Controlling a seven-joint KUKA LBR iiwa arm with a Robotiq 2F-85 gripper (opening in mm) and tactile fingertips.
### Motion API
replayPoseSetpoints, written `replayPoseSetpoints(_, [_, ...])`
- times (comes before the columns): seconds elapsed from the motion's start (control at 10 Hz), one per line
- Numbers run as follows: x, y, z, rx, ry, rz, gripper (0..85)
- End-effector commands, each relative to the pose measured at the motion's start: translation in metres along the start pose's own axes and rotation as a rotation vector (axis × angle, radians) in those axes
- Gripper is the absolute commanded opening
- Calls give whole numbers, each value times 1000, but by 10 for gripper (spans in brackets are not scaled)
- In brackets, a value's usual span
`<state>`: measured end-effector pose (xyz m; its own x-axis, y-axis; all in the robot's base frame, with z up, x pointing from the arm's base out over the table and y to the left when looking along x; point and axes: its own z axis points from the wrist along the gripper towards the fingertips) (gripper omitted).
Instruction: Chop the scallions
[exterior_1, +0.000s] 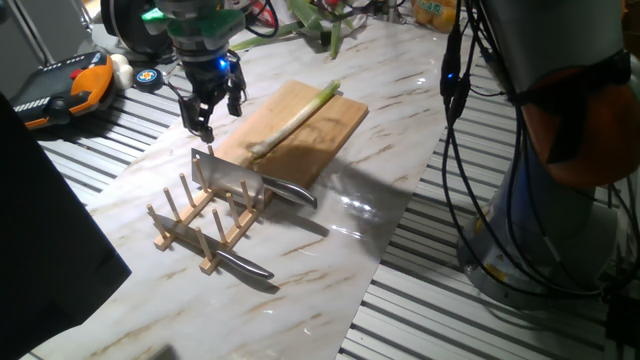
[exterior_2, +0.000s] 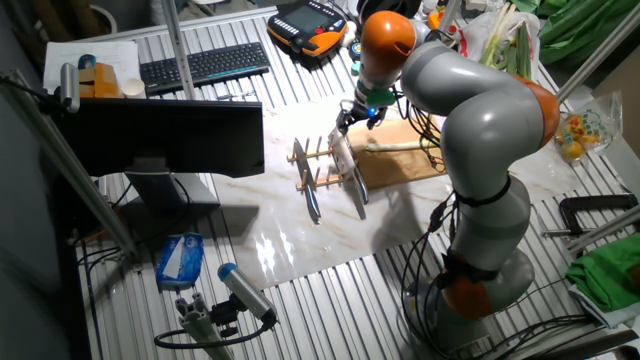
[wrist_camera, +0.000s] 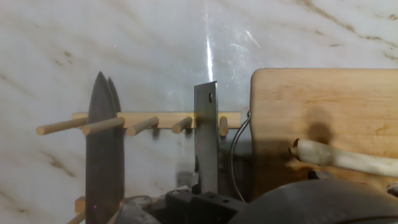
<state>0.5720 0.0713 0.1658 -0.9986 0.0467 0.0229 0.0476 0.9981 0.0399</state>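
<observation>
The scallion (exterior_1: 292, 118) is lying whole and uncut across the wooden cutting board (exterior_1: 340, 125), so chopping is not yet starting. The gripper (exterior_1: 207, 118) is hovering over the cleaver (exterior_1: 228, 178) standing in the wooden peg rack (exterior_1: 190, 235) on the counter (exterior_1: 330, 250); its fingers are wide apart, holding nothing.

Legible text, labels, brands, numbers, signs: none; the keyboard (exterior_2: 203, 64) keys and the teach pendant (exterior_2: 312, 24) markings are too small to read.
</observation>
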Motion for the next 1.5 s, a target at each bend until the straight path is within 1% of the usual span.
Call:
replayPoseSetpoints(0.0, [-1,-3,-1,6,-5,-14,850])
replayPoseSetpoints(0.3, [-1,-2,-1,-11,33,-26,850])
replayPoseSetpoints(0.5, [-1,-2,0,0,20,-15,850])
replayPoseSetpoints(0.7, [-3,-1,1,-1,11,-7,850])
replayPoseSetpoints(0.8, [-4,-1,2,4,3,-8,850])
replayPoseSetpoints(0.9, [-4,-2,2,3,8,-8,850])
replayPoseSetpoints(1.0, [-3,0,3,1,22,-10,850])
replayPoseSetpoints(1.1, [-1,0,4,1,32,-10,850])
replayPoseSetpoints(1.2, [2,0,5,-24,51,4,850])
replayPoseSetpoints(1.3, [5,3,7,-32,59,11,850])
replayPoseSetpoints(1.4, [9,6,11,-32,54,19,850])
